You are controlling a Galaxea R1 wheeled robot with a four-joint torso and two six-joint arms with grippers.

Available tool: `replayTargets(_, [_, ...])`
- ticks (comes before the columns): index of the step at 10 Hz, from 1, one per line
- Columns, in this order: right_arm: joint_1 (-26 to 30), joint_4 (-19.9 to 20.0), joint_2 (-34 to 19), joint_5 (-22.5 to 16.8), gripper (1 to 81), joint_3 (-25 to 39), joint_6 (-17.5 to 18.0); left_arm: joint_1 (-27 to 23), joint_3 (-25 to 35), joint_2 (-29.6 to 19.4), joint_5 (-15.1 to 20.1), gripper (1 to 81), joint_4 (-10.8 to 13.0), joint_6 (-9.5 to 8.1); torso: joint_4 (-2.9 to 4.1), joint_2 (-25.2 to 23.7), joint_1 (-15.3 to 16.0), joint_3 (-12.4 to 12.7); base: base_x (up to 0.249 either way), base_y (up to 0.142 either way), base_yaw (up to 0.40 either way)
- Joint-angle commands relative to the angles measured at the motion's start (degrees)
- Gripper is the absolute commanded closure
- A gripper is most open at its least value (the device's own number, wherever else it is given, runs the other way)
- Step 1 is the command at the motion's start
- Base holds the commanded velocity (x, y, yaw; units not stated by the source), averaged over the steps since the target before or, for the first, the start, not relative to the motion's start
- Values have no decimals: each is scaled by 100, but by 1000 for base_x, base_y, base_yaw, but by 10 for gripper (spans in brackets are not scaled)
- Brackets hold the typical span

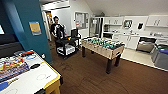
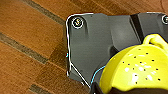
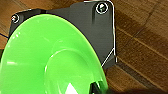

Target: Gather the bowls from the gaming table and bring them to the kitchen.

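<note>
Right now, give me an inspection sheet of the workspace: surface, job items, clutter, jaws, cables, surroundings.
Surface: wood floor; gaming table near left.
Job items: yellow bowl at left wrist, green bowl at right wrist; kitchen far right.
Clutter: paddles on the gaming table; foosball table mid-room.
Jaws: cannot tell open or shut.
Cables: thin blue wire by left plate.
Surroundings: person behind black cart; teal wall.

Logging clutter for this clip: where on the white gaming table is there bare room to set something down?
On the gaming table, the white patch nearest the yellow corner, right of the colourful stripe, is bare apart from printed circles. The far end is crowded: a dark paddle, a red object and other items.
</note>
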Motion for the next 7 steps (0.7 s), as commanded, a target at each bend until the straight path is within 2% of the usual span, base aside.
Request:
replayTargets(1, [160,-47,-81,-285,811,-30,-19,-220,-41,-51,249,811,53,30,0,0,0,0,0,0,-367])
replayTargets(7, [151,-38,-37,-285,811,-30,-19,-220,-33,-7,249,811,53,30,0,0,0,2,0,0,-368])
